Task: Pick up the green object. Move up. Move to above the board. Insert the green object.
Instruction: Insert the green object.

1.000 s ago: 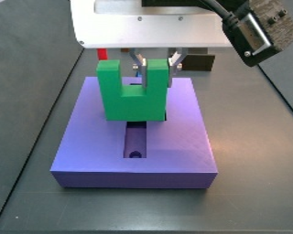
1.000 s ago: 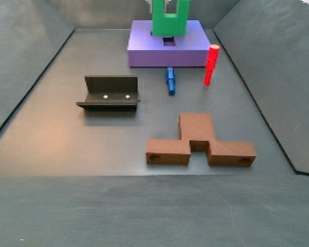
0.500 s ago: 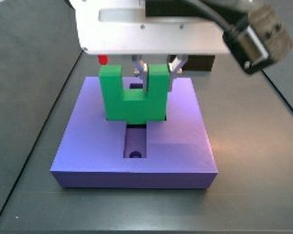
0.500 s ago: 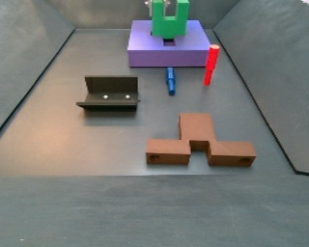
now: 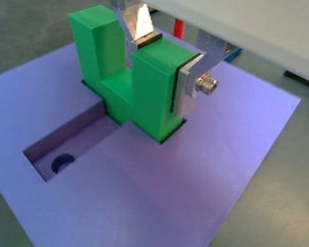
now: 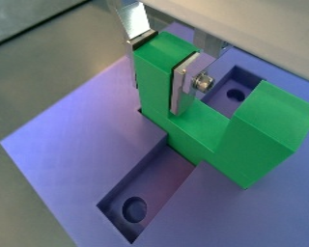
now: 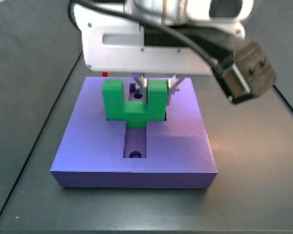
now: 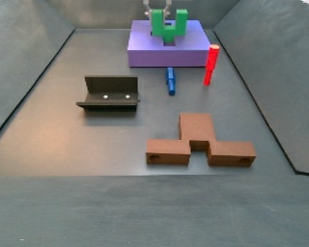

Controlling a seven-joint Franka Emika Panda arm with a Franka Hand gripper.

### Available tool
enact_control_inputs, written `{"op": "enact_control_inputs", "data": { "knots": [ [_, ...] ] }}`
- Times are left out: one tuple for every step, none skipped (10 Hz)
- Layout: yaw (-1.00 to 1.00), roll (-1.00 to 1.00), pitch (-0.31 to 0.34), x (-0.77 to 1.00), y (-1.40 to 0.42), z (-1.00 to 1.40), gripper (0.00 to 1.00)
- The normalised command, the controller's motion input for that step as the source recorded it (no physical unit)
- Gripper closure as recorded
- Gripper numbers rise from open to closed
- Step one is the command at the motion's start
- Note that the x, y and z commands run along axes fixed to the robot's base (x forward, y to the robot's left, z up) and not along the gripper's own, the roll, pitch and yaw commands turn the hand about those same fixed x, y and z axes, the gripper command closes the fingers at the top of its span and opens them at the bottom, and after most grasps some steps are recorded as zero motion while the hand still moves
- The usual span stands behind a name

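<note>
Dark grey flooring with low grey walls fills both side views. At the 12 o'clock end of the floor in a side view lies the board (image 8: 170,48), a flat lavender slab. Just beside its 3 o'clock edge stands a thin red peg (image 8: 211,64), with a small blue piece (image 8: 172,79) lying near its 6 o'clock edge. Well apart from these, the fixture (image 8: 109,93) stands at about 9 o'clock, and a brown stepped block (image 8: 200,141) sits toward 5 o'clock.

At the board's centre stands the green object (image 7: 132,102), prongs pointing up, its base sunk into the cross-shaped recess (image 7: 135,143) that runs on toward 6 o'clock with a round hole in it. The gripper (image 5: 168,60) reaches down from the white arm housing above. Both wrist views show it gripping one prong: one silver finger sits in the notch between the prongs, the other presses the prong's outer face.

The insertion step appears to be in hand, and nearly complete, since the piece looks low in the slot. Whether it is fully seated cannot be told. The next move likely calls for a final straight push down if any height remains, then opening the jaws and lifting straight up without dragging the prong sideways.
</note>
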Motion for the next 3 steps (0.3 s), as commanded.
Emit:
{"op": "enact_control_inputs", "data": {
  "knots": [
    [-0.04,0.15,-0.009,0.00,-0.05,-0.47,1.00],
    [0.00,0.02,-0.024,0.00,0.00,-0.02,1.00],
    [0.00,0.00,0.000,0.00,0.00,0.00,1.00]
  ]
}}
